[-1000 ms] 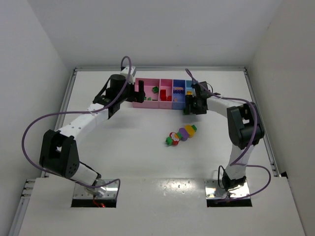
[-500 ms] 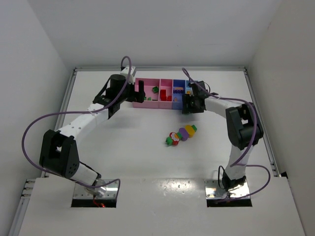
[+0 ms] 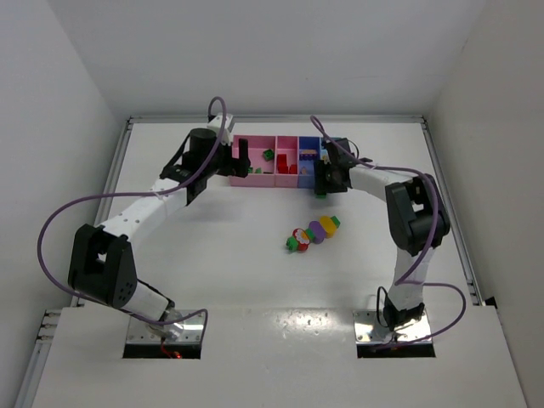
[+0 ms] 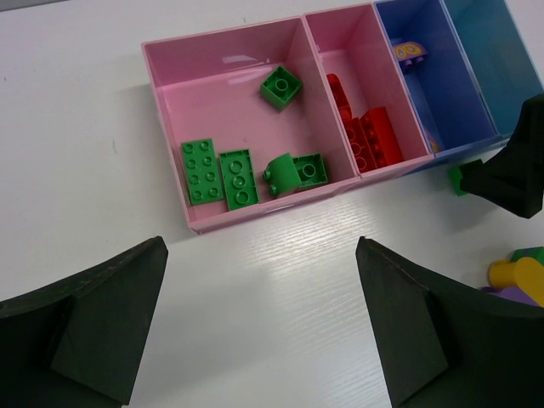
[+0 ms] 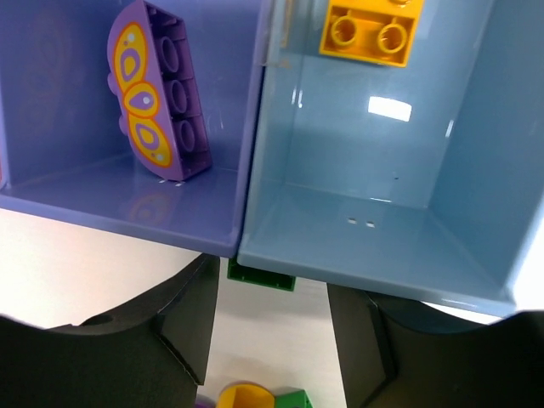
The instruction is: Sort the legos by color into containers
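Right fingers leftward — green brick between.

No readable text, label, brand, number or sign appears on anything in any of the three views.

1. A white worktop fills the middle, glossy toward 6 o'clock where light glares off it.
2. Plain white walls close it in at 9, 12 and 3 o'clock.
3. Metal rails edge the worktop at 9 and 3 o'clock.
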